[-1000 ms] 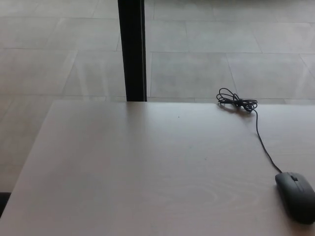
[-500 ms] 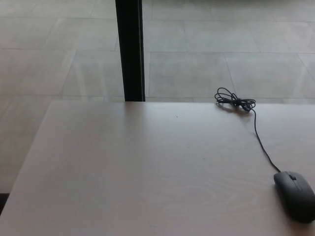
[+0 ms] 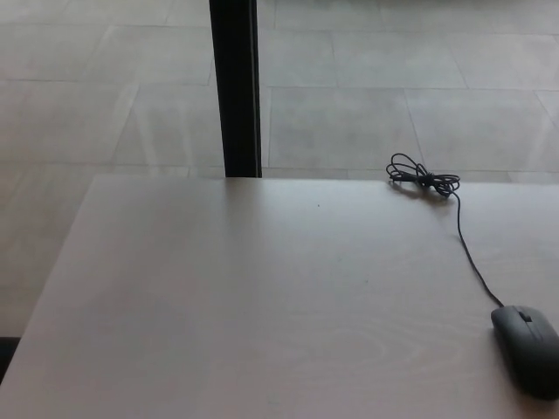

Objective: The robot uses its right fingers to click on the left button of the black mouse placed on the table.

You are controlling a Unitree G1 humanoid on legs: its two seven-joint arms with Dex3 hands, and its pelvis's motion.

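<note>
A black mouse [image 3: 527, 347] lies near the right edge of the pale wooden table [image 3: 262, 305], partly cut off by the picture's border. Its thin black cord [image 3: 469, 257] runs away from it toward the far edge, ending in a coiled bundle [image 3: 421, 179]. Neither of my hands shows in the head view.
A black vertical post [image 3: 236, 87] stands just behind the table's far edge, left of centre. Beyond lies a grey tiled floor [image 3: 367, 96]. The table's left edge slants down toward the bottom left corner.
The whole picture has shifted slightly, so the camera moved; the mouse and cord keep their place on the table.
</note>
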